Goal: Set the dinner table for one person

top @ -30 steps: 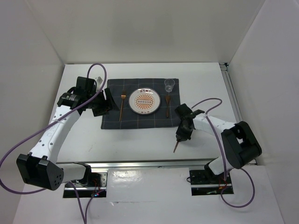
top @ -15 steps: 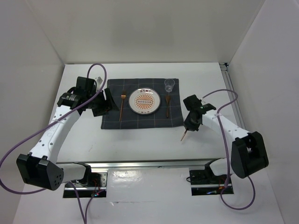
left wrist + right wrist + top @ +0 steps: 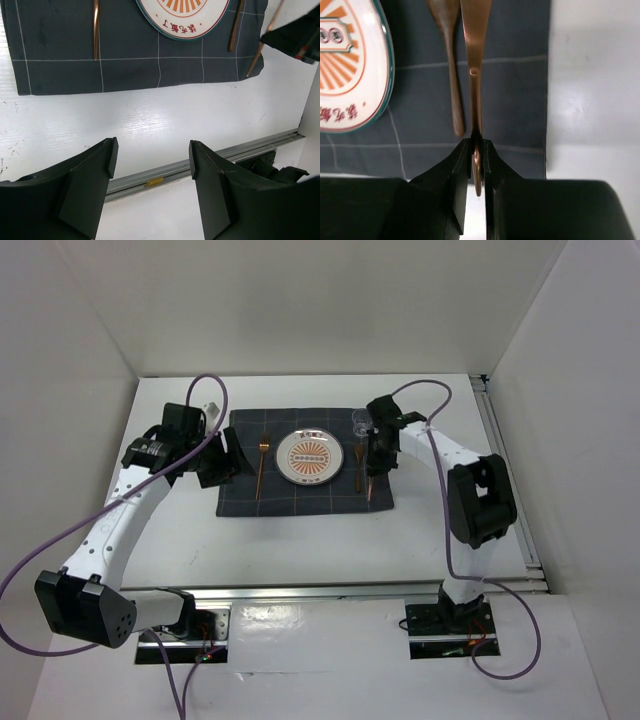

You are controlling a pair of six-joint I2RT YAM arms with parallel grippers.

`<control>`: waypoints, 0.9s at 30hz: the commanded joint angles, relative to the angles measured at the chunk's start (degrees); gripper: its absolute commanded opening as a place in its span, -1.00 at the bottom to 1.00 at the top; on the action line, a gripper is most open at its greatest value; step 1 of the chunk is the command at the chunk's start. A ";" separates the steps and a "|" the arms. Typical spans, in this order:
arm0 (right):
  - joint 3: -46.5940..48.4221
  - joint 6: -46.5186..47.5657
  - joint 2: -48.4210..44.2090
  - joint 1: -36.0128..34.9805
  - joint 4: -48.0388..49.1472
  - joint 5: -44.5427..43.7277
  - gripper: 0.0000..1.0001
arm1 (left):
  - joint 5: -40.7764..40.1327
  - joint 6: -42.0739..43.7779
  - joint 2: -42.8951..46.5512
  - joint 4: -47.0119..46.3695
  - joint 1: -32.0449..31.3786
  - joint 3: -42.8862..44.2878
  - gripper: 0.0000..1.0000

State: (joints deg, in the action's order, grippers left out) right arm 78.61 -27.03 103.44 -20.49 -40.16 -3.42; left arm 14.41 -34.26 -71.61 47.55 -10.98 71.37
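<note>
Dark grey placemat: right hand [image 3: 476,146] is pinching a slim copper metal utensil [image 3: 475,75] over it. Left hand [image 3: 152,145] is gaping wide.

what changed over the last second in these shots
The right gripper, shut on a copper utensil, carried it from over the bare dinner table, away from the robot, to over the mat's right edge beside the spoon. The left gripper stayed open by the mat's left side; plate, fork and glass did not move.
</note>
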 commanded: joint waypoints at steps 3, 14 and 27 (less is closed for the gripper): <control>7.25 6.28 8.07 1.77 0.88 4.04 -1.00 | 0.27 1.48 1.13 -0.79 0.17 2.37 0.51; 9.11 7.34 14.16 2.91 3.24 5.18 -0.87 | -0.26 1.48 1.65 -0.18 0.17 2.37 0.51; 7.11 4.61 -1.29 4.06 2.54 0.70 0.35 | -0.26 1.48 1.65 -0.18 0.17 2.37 0.51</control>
State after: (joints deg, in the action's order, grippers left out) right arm 85.32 -21.34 112.25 -17.34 -39.31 -0.99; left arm 14.20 -34.26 -71.48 47.62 -10.98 71.92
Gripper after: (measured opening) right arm 0.660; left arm 0.756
